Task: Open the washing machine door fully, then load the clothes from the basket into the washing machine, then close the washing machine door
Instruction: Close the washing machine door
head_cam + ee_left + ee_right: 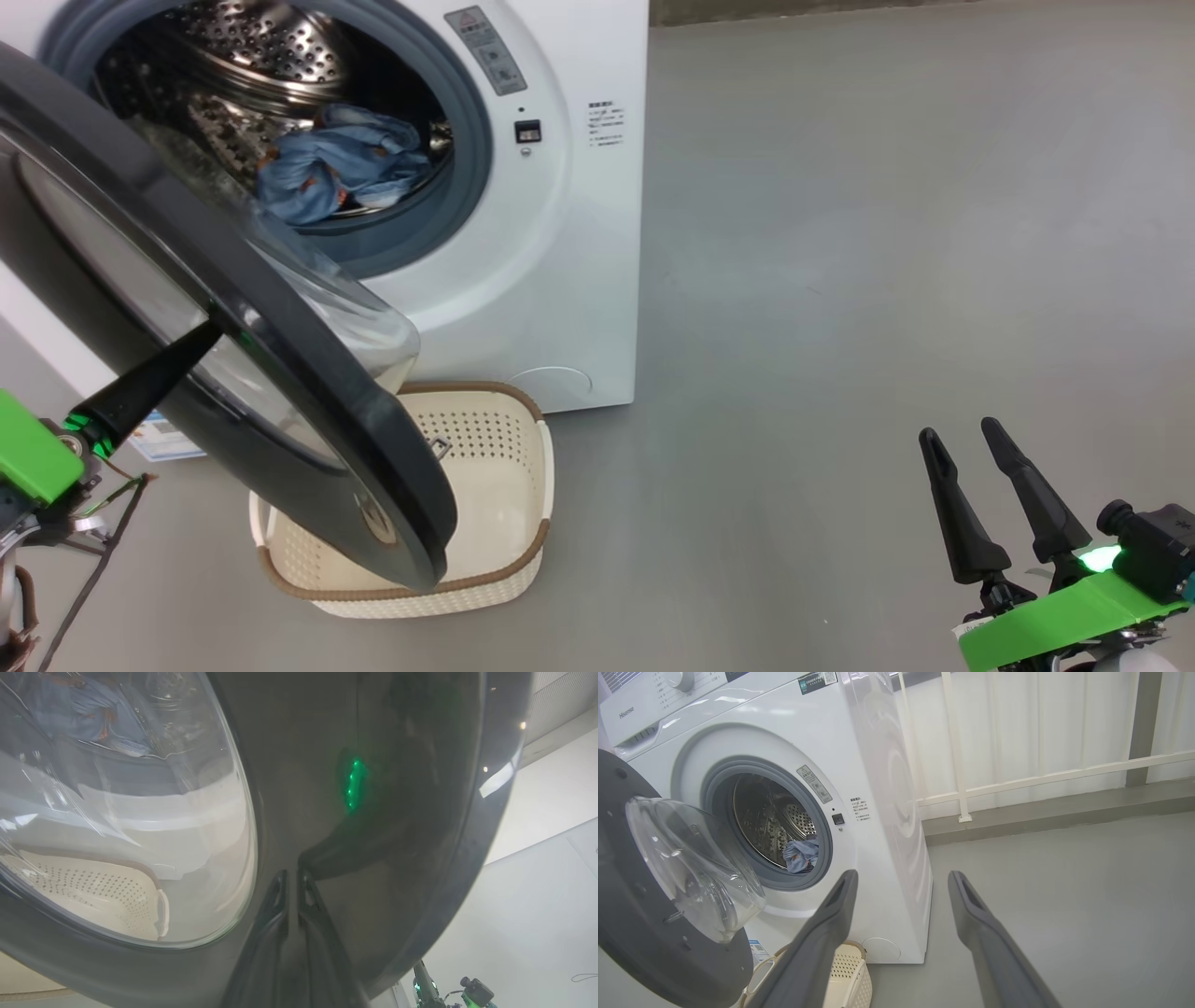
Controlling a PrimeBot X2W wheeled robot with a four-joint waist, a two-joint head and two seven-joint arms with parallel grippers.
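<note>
The washing machine door (373, 448), glossy black with a bulging clear glass bowl, stands partly open at the head view's left, overhanging the cream basket (495, 467) on the floor at lower centre. Blue clothes (336, 173) with orange-brown prints lie in the steel drum of the white washing machine (541, 280), upper left. The left tool (292, 877), clenched on nothing, presses its tips against the door's outer face. The right tool (960, 434) hangs released, lower right. The control panel reads "Hisense" (633, 714); the grey sticker (815, 784) has print too small to read.
</note>
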